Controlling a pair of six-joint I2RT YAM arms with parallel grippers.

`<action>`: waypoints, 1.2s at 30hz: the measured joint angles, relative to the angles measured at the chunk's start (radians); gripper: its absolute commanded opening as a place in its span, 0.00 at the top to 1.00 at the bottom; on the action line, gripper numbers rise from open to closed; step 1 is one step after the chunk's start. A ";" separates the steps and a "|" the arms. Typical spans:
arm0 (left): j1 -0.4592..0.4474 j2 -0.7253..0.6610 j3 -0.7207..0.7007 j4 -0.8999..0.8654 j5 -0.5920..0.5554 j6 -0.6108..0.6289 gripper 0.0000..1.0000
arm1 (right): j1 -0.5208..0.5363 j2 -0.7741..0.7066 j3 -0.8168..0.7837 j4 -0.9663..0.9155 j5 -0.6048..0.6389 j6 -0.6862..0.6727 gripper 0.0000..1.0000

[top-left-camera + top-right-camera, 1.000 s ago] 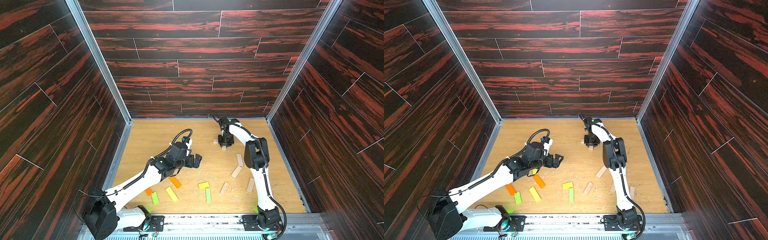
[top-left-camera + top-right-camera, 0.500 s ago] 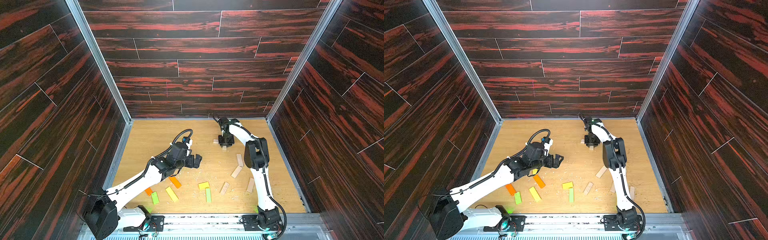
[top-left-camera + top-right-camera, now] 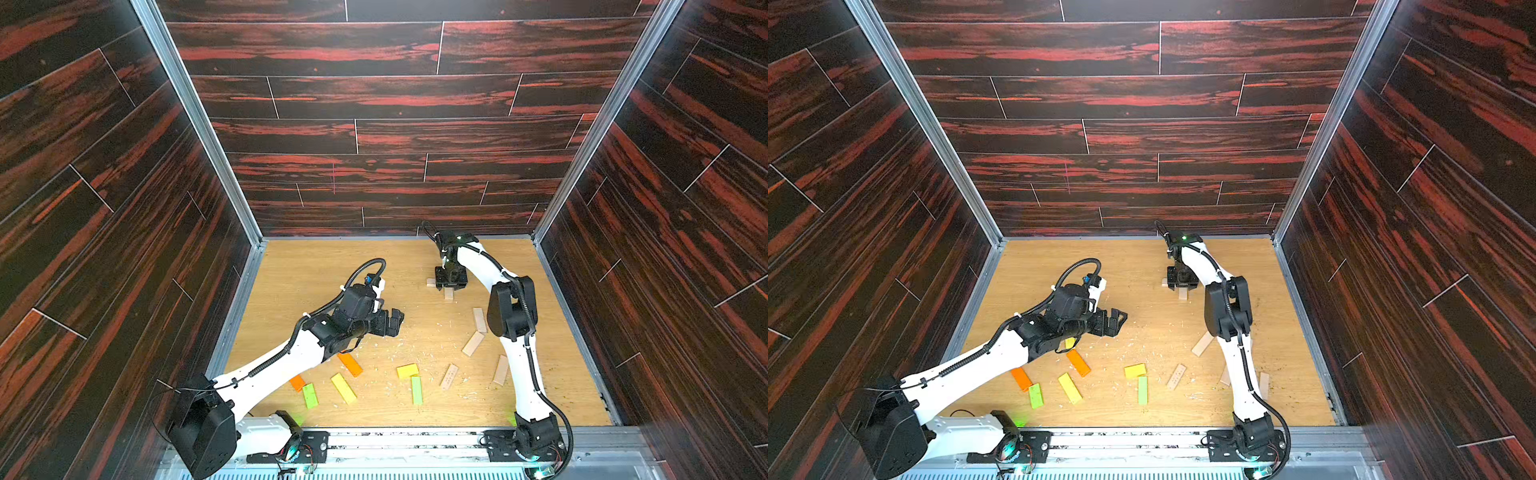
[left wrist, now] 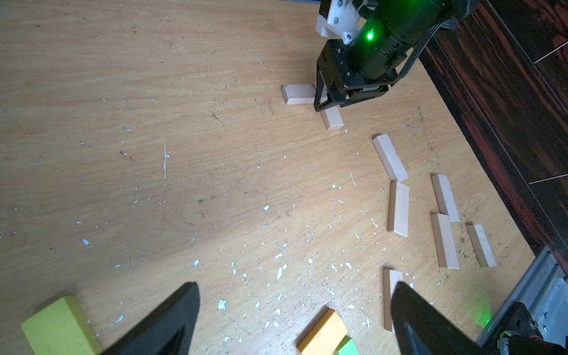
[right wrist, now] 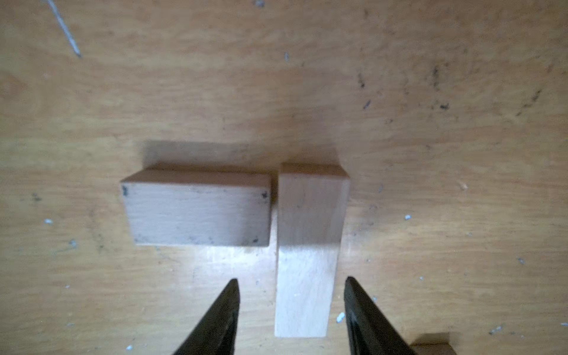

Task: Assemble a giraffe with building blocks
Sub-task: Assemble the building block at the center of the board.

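Pale wood is lying directly under the right gripper [image 5: 292, 279]. One plain plank [image 5: 307, 246] is running lengthwise between its fingers, with its long axis pointing away from the wrist. A small gap is showing on each side, so the jaws are standing narrowly apart and holding nothing. A second plain plank [image 5: 196, 209] is lying crosswise, its end just beside the first plank's side, at the far part of the table [image 3: 316, 270]. The left gripper [image 4: 296, 284] is hanging wide open and empty over the middle, well apart from this pair and nearer the coloured blocks [image 3: 407, 370]. I judge that any correction here is falling to the right arm.
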 measured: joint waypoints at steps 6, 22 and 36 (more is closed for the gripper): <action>0.000 0.000 0.000 0.000 0.000 0.000 0.00 | 0.000 0.000 0.000 -0.002 0.000 0.000 0.46; 0.000 0.000 0.000 0.000 0.000 0.003 0.00 | 0.000 0.032 0.000 0.000 -0.002 0.000 0.58; 0.000 0.000 0.000 0.000 0.000 0.003 0.00 | 0.000 0.032 0.000 0.000 -0.003 0.000 0.61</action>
